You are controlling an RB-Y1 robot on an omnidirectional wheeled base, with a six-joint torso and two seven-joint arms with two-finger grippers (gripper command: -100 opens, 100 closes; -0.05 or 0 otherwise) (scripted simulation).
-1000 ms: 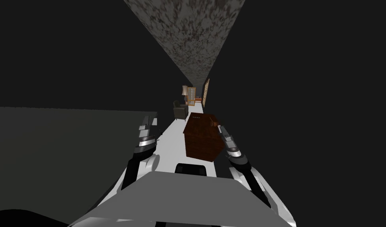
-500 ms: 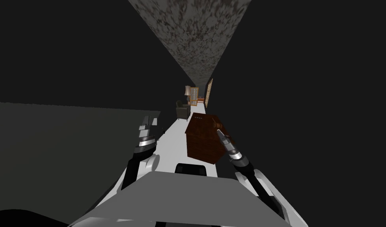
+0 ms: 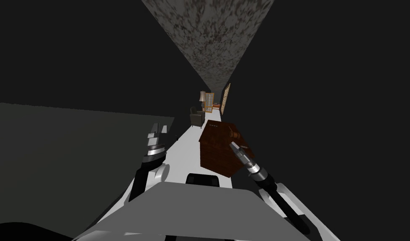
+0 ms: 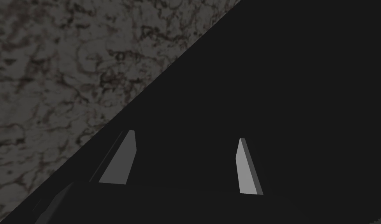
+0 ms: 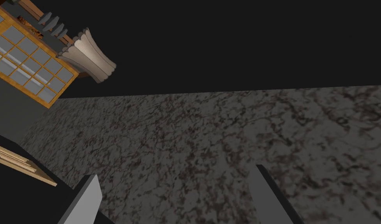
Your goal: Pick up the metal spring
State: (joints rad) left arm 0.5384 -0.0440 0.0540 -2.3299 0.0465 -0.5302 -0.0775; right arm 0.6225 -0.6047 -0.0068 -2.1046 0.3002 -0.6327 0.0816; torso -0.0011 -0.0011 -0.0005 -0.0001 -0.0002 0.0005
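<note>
1. Right gripper (image 3: 233, 145), fingers apart, hovers at the top of the brown cabinet (image 3: 214, 150) at 1 o'clock.
2. The spring is too small to tell; a small brown item (image 3: 233, 134) lies on the cabinet top just beyond the fingertips.
3. Left gripper (image 3: 156, 127), fingers apart, hangs at 11 o'clock.

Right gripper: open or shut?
Open. The right gripper has its fingers standing wide apart in its wrist view, nothing between them.
</note>
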